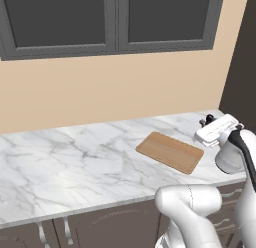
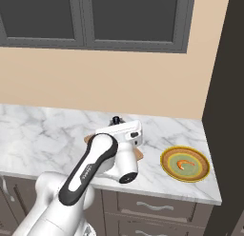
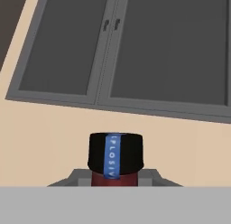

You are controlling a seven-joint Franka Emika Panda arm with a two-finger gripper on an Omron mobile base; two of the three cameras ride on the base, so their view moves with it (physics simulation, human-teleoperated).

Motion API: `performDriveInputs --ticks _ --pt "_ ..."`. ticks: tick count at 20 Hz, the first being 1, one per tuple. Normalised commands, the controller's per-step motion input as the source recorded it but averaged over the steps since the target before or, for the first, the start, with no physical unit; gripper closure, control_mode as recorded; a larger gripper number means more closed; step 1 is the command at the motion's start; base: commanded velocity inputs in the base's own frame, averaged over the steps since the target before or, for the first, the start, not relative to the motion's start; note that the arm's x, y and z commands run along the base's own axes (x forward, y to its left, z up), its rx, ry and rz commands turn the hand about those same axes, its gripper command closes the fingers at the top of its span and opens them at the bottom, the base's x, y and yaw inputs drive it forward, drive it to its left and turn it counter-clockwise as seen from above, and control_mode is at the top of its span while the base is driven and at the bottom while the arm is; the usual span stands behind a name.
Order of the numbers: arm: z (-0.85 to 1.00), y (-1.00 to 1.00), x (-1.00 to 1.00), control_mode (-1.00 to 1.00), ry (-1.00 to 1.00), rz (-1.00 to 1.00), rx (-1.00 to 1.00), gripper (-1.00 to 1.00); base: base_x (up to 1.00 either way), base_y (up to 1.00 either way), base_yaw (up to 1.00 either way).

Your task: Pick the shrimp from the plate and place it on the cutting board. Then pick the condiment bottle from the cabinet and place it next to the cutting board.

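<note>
My gripper (image 3: 115, 177) is shut on the condiment bottle (image 3: 115, 161), whose black cap and dark red body rise between the fingers. In the left base view the hand hangs above the counter just right of the cutting board (image 1: 170, 152), with the bottle's cap (image 1: 207, 120) poking out behind it. From the right base view the gripper (image 2: 116, 122) and arm cover most of the board. The shrimp (image 2: 184, 163) lies in the middle of the plate (image 2: 167, 159), on the counter to the right of the hand. The dark cabinet (image 2: 228, 87) stands at the far right.
A marble counter (image 1: 75, 162) runs left from the board. Grey glass-fronted wall cupboards (image 1: 100, 22) hang above a beige wall. Drawer fronts with silver handles (image 2: 157, 206) sit below the counter edge.
</note>
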Motion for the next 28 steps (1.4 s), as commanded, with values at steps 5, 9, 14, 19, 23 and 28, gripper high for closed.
performDriveInputs --ticks 5,9,14,19,23,28 --pt "-0.1 0.0 0.25 -1.0 0.0 -0.01 0.0 1.0 0.0 0.0 0.0" --pt "-0.12 0.0 0.31 -1.0 0.0 -0.01 0.0 1.0 0.0 0.0 0.0" --pt "-0.12 0.0 0.26 -1.0 0.0 -0.01 0.0 1.0 0.0 0.0 0.0" --pt "-0.11 0.0 0.23 -1.0 0.0 -0.01 0.0 1.0 0.0 0.0 0.0" --pt "-0.12 0.0 0.21 -1.0 0.0 -0.01 0.0 1.0 0.0 0.0 0.0" --pt "-0.12 0.0 0.19 -1.0 0.0 -0.01 0.0 1.0 0.0 0.0 0.0"
